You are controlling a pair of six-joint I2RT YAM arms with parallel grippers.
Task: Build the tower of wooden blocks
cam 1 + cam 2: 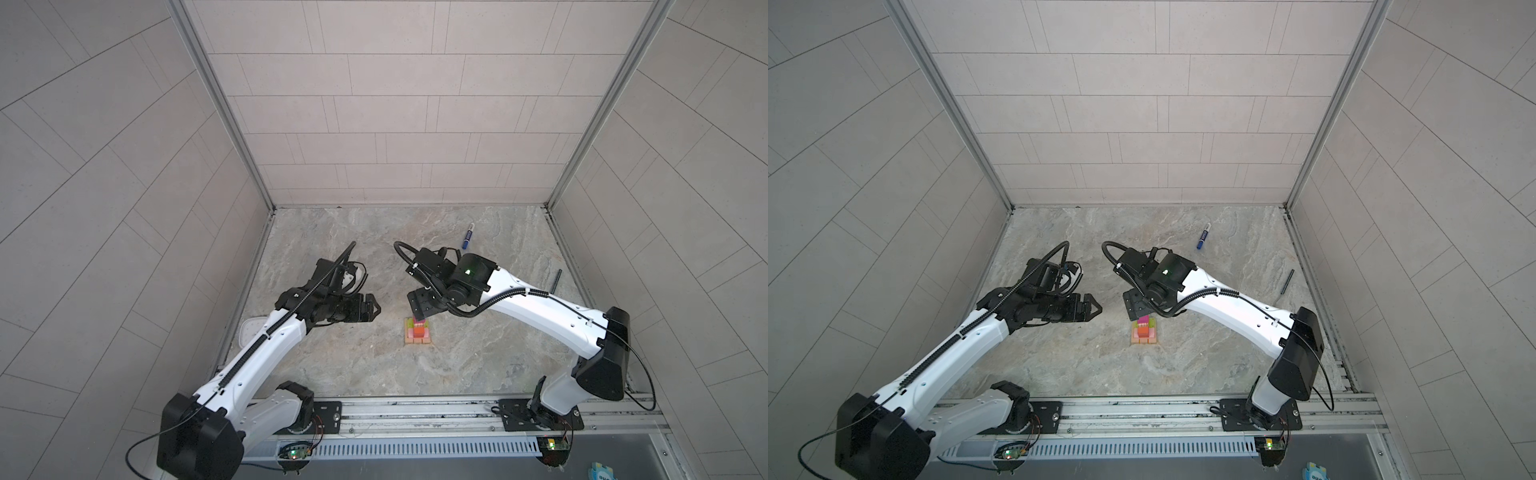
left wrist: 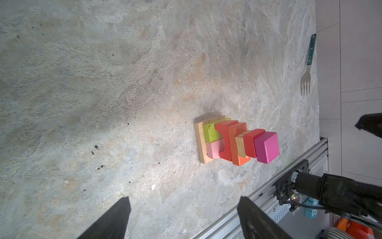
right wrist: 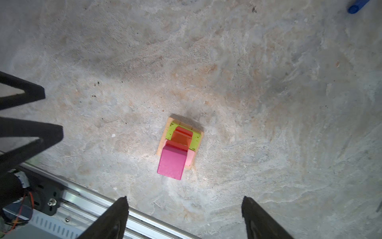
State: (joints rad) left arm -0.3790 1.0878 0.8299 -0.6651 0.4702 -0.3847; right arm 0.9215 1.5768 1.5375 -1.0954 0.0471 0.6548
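The wood block tower [image 1: 419, 331] [image 1: 1145, 332] stands near the middle of the stone table. It rises from a tan plank base [image 2: 201, 142] through lime-green, pink, red and orange blocks. A magenta cube [image 3: 172, 163] [image 2: 266, 147] sits on top. My right gripper [image 3: 184, 198] hangs above the tower, open and apart from it, with nothing between its fingers. In both top views its wrist covers the tower's far side. My left gripper [image 1: 374, 311] [image 2: 184, 199] is open and empty, to the left of the tower and pointing toward it.
A blue marker [image 1: 468, 235] [image 1: 1203, 237] lies at the back right. A fork with a dark green handle [image 2: 308, 68] lies along the right wall. A white object [image 1: 251, 332] sits at the table's left edge. The aluminium rail [image 1: 415, 411] runs along the front.
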